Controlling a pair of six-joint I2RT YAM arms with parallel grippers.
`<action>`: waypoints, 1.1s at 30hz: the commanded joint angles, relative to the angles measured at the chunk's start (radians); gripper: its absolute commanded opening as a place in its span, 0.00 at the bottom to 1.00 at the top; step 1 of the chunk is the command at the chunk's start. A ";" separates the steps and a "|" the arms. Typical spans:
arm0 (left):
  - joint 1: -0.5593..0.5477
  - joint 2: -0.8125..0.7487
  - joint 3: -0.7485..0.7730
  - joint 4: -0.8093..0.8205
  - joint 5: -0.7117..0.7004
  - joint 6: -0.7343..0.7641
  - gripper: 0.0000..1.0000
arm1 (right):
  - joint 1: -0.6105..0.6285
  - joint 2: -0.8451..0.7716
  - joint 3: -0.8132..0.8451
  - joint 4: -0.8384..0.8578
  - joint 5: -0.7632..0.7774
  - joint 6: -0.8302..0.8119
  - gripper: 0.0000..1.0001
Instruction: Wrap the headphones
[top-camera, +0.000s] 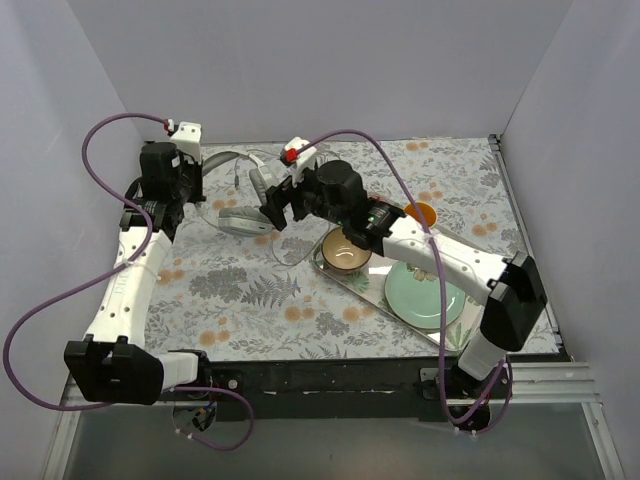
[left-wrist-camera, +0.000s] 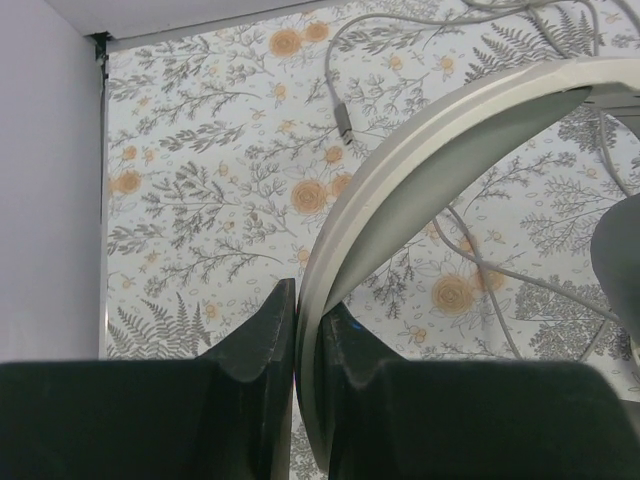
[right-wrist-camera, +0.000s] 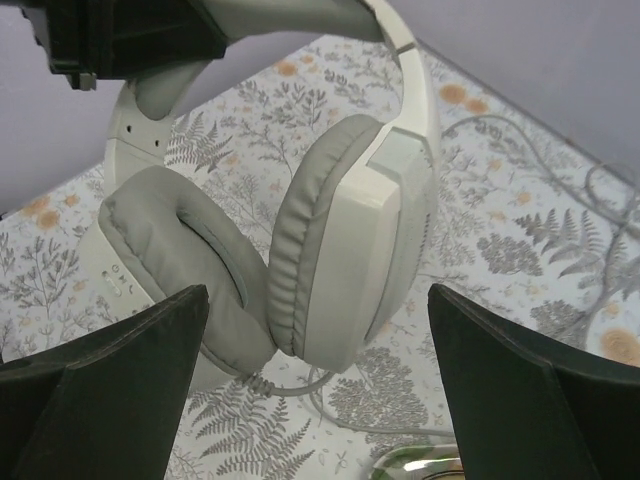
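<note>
The headphones (top-camera: 240, 218) are held up over the far left-middle of the table (top-camera: 250, 300), between the two arms. Seen from above, their long axis runs from the arch of the headband at the far left down to the two earcups at the near right. The left gripper (left-wrist-camera: 297, 340) has its jaws pinched tight on the flat headband (left-wrist-camera: 430, 150), which rises edge-on from between them and curves up and away to the right. In the right wrist view the earcups (right-wrist-camera: 350, 230) stand roughly upright with their grey pads pressed face to face, and the band climbs from them towards the upper left. The cups hang clear of the table. The right gripper (right-wrist-camera: 318, 290) faces the cups with its jaws spread wide, one on either side and clear of both, holding nothing. The thin grey cable (left-wrist-camera: 343, 118) lies in loose loops on the floral table beyond and beside the band. To the right of the cups, a metal tray (top-camera: 375, 290) carries a brown bowl (top-camera: 345, 253) and a pale green plate (top-camera: 425, 295), with a small orange bowl (top-camera: 420, 213) just behind it.
</note>
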 joint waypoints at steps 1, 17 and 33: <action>-0.014 -0.042 -0.009 0.015 -0.057 -0.049 0.00 | 0.015 0.078 0.102 -0.004 0.030 0.080 0.99; -0.014 -0.082 -0.025 -0.015 0.064 -0.092 0.00 | -0.045 0.310 0.266 -0.059 0.014 0.091 0.46; -0.026 0.018 -0.164 0.140 -0.116 0.087 0.37 | -0.046 0.285 0.322 -0.125 -0.080 -0.260 0.01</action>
